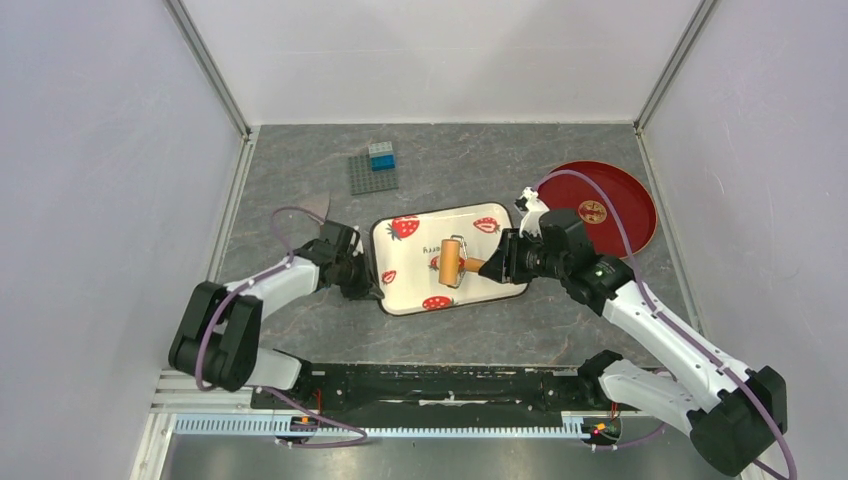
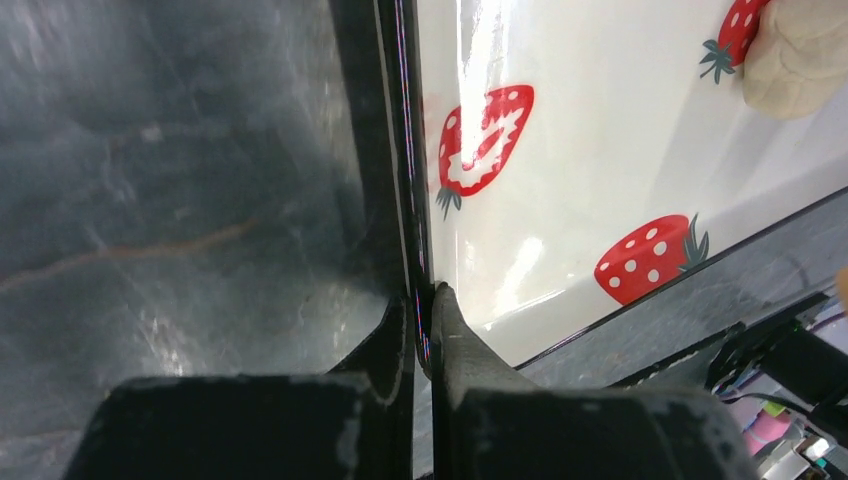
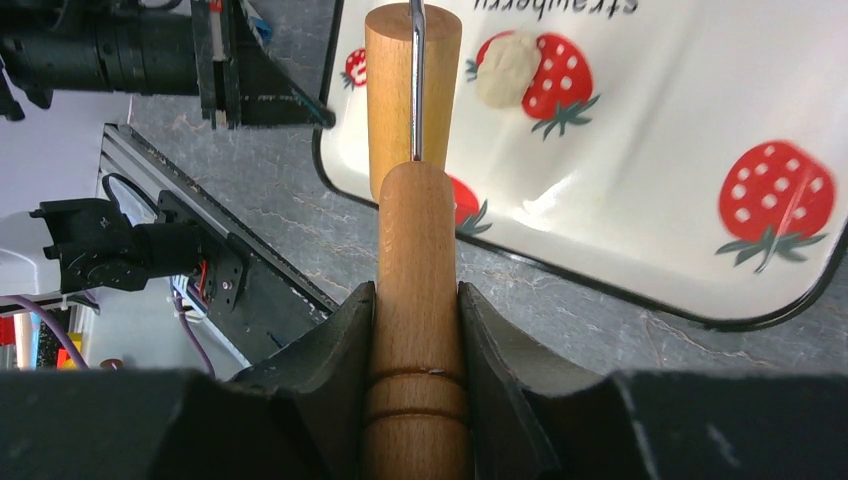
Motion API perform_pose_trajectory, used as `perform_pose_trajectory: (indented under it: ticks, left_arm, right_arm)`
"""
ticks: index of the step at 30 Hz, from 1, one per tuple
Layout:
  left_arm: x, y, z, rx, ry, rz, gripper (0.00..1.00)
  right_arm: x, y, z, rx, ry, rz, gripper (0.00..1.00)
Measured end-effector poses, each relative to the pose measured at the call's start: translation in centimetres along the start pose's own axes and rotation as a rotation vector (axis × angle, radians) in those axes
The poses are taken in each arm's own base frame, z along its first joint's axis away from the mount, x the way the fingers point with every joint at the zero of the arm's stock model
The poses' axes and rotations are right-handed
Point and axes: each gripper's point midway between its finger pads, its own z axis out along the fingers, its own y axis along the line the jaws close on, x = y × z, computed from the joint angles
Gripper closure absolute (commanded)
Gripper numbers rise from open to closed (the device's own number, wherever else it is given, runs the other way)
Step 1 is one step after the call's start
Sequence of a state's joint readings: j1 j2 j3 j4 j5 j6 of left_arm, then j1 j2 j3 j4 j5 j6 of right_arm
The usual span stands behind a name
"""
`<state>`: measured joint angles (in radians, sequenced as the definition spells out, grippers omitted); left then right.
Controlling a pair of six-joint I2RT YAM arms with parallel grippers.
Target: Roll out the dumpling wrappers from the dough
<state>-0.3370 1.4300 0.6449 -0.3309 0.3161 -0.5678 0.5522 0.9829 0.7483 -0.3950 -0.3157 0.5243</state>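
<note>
The gray table (image 1: 300,330) fills the middle of the top view. In the center of it lies the white tray (image 1: 440,222) with red strawberry pictures.

The left gripper (image 1: 368,283) is at the tray's left edge. In the left wrist view its two fingers (image 2: 452,335) are pinched together on the tray's black rim, low in the middle of the frame. That grip should stay firm so the tray does not slide.

The right gripper (image 1: 503,262) comes in from the right side of the tray. Its fingers (image 3: 335,340) are squeezed tight on the handle of the wooden roller (image 3: 390,100), at the bottom middle of the right wrist view. The roller's fat part is at the top middle of that view.

The dough (image 3: 507,68) is a small pale lump. It sits on a strawberry picture, just to the right of the roller's fat part in that view, not under it. In the left wrist view it is in the top right corner (image 2: 795,50). I see no flat dumpling wrappers yet.

I think the job now is to get the roller onto the dough. Move it sideways until the fat part is right over the lump. Then press down softly and roll slowly, so the dough goes thin and even and does not squish out or stick.
</note>
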Motion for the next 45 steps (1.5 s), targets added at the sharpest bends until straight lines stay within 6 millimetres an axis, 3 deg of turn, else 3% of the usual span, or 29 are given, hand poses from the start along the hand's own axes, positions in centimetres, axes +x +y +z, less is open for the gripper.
perform_pose_trajectory:
  ticks: [5, 12, 17, 23, 29, 38, 45]
  left_arm:
    - [2.9, 0.4, -0.8, 0.000, 0.005, 0.024, 0.98]
    - [5.0, -0.9, -0.5, 0.039, 0.015, 0.038, 0.97]
    - [5.3, -1.2, -0.3, 0.055, 0.000, 0.025, 0.61]
    - [5.2, -1.8, -0.8, 0.109, -0.059, 0.017, 0.46]
    - [5.3, -1.0, -1.6, 0.125, -0.145, 0.008, 0.45]
    - [5.2, -0.4, -1.7, 0.115, -0.182, -0.006, 0.46]
    - [4.7, -0.8, -1.1, 0.123, -0.179, -0.006, 0.54]
  right_arm:
    - [-0.6, 0.4, -0.6, 0.007, 0.001, -0.023, 1.00]
    - [-0.8, 0.1, -1.0, 0.043, 0.026, -0.049, 1.00]
    - [-0.9, -0.3, -0.8, 0.092, 0.108, -0.066, 1.00]
    - [-4.5, 0.7, -1.7, 0.156, 0.120, -0.122, 1.00]
    - [-7.2, 1.5, -3.0, 0.189, 0.086, -0.174, 1.00]
    - [-5.8, 0.5, -2.3, 0.228, 0.198, -0.160, 1.00]
    - [-5.5, 0.2, -1.7, 0.246, 0.243, -0.145, 1.00]
